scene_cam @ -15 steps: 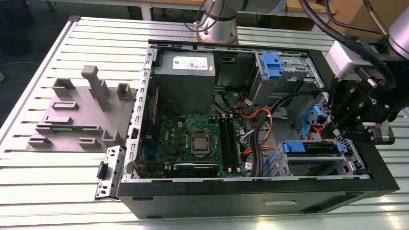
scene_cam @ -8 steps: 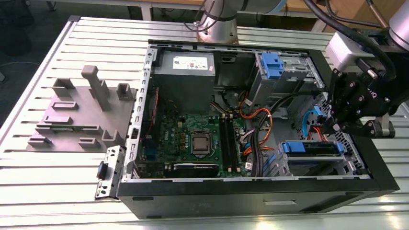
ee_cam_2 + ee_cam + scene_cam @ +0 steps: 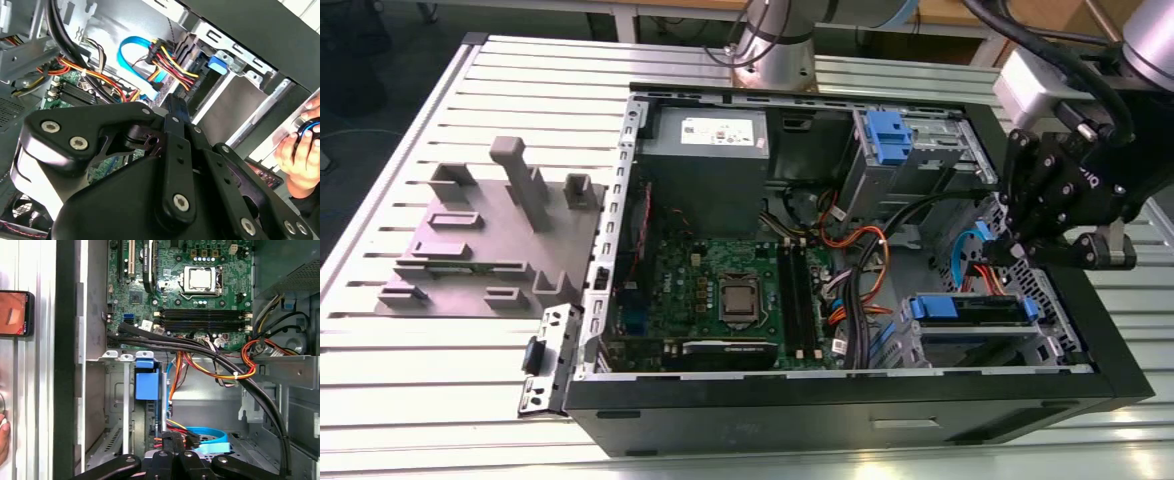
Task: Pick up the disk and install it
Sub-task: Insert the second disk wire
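1. An open computer case [image 3: 854, 400] lies on its side on a ridged metal desk [image 3: 400, 400].
2. The black end effector [image 3: 1047, 215] hangs over the drive bays, at the exterior view's right side of the case.
3. The end effector is together.
4. The disk [image 3: 970, 308] sits in the lower drive bay, near the front corner of the case. Its bright blue carrier shows around it.
5. The end effector is just above the disk, and I cannot tell if it touches it.
6. In the first wrist view, the blue carrier tab [image 3: 147, 380] sticks up in the metal bay, close to the black links.
7. Another blue clip [image 3: 887, 135] sits in the upper bay, well away from the disk.
8. A green motherboard [image 3: 720, 290] fills the middle of the case, with a silver processor [image 3: 200, 279] on it.
9. A grey power supply box [image 3: 711, 160] with a white sticker sits beside the motherboard.
10. Orange, yellow and black cables [image 3: 210, 347] run from the board toward the bays. A flat blue cable [image 3: 135, 50] loops near them.
11. A grey plastic holder [image 3: 480, 240] lies on the desk at the exterior view's left, apart from the case.
12. A person's hand [image 3: 300, 150] shows in the second wrist view, outside the case.
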Tool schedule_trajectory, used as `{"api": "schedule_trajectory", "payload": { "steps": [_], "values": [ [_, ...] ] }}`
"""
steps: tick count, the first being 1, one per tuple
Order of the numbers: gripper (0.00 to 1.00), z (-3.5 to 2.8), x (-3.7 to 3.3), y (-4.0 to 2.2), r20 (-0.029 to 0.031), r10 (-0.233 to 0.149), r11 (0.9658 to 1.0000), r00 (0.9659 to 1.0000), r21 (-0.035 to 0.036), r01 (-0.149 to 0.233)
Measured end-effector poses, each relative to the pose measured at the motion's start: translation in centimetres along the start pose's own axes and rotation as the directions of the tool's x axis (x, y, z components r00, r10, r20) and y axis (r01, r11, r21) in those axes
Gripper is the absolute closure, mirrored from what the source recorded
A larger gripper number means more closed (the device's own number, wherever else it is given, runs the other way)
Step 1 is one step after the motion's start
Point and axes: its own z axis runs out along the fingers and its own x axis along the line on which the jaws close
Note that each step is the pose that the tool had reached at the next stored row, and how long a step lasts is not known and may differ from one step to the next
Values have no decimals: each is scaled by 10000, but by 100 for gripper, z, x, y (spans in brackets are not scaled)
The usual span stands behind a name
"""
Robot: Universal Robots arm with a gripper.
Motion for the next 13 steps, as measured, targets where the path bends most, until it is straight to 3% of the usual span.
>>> {"api": "schedule_trajectory", "payload": {
  "steps": [8,13],
  "values": [
    [89,-72,-79,2,-2,1,10000,10000,0,-1],
    [89,-82,-115,2,-43,1,10000,10000,0,-1]
  ]
}}
